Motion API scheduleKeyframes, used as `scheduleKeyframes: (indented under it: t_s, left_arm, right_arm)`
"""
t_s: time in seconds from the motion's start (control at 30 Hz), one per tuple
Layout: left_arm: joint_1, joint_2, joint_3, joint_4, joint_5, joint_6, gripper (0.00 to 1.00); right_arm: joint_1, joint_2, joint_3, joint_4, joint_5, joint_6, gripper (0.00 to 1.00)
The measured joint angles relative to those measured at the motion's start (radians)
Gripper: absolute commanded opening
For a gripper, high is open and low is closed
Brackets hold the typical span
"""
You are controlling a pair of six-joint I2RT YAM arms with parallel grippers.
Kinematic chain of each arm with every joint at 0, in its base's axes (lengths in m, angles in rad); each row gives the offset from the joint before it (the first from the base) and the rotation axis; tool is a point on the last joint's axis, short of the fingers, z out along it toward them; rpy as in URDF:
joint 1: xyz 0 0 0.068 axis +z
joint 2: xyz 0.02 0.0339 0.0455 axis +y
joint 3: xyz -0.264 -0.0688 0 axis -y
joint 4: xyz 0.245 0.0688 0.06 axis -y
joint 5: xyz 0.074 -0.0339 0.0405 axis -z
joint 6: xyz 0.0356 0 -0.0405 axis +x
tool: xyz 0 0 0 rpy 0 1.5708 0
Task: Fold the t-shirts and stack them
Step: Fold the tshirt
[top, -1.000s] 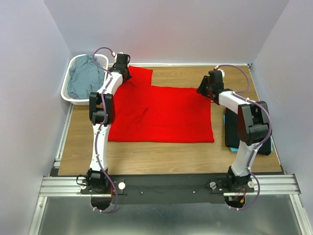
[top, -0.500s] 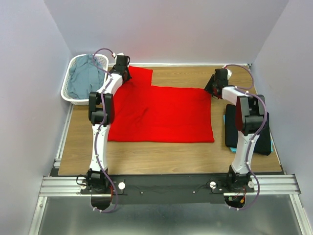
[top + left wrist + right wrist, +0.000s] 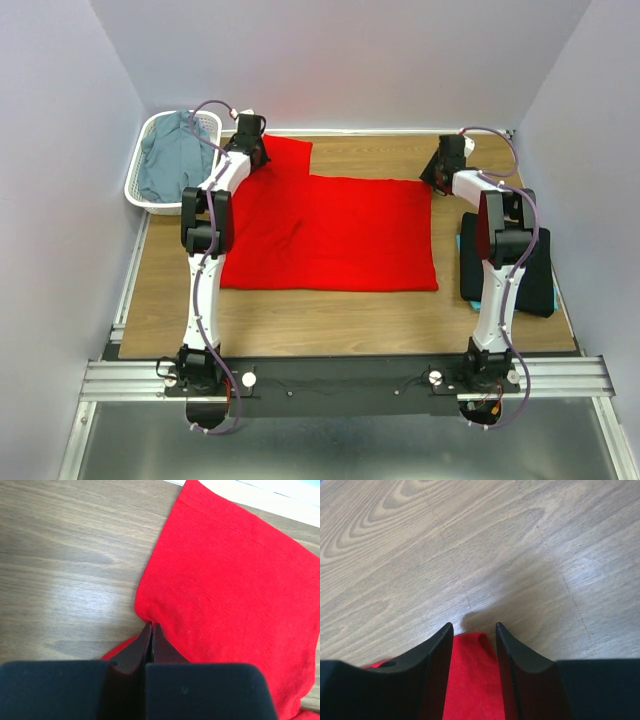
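A bright red t-shirt (image 3: 330, 230) lies spread flat on the wooden table. My left gripper (image 3: 254, 152) is at its back left sleeve; in the left wrist view the gripper (image 3: 151, 626) is shut on the red cloth's edge (image 3: 225, 580). My right gripper (image 3: 436, 176) is at the shirt's back right corner; in the right wrist view the gripper (image 3: 474, 628) is open with the red corner (image 3: 472, 680) between the jaws. A folded black t-shirt (image 3: 510, 265) lies on a teal one (image 3: 478, 305) at the right. A grey-blue t-shirt (image 3: 175, 160) lies in the basket.
The white lattice basket (image 3: 142, 190) stands at the back left corner. Walls close in the table on the left, back and right. Bare wood (image 3: 330, 310) shows between the red shirt and the near rail.
My right gripper has moved back and to the right, to the red shirt's back right corner, and its arm has stretched out. The left arm has not moved.
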Motion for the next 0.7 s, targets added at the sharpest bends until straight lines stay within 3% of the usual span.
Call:
scheduleKeyframes:
  t_s: [0.27,0.5,0.7]
  left_arm:
    - [0.000,0.000,0.000,0.006,0.003,0.000,0.00]
    - [0.000,-0.011,0.000,0.006,0.008,0.001,0.00]
    - [0.000,-0.045,0.000,0.012,0.008,0.003,0.00]
  right_arm:
    - [0.000,0.000,0.000,-0.008,-0.002,0.008,0.29]
    - [0.000,0.000,0.001,-0.027,-0.011,0.014,0.05]
    - [0.000,-0.001,0.010,-0.039,-0.012,0.011,0.03]
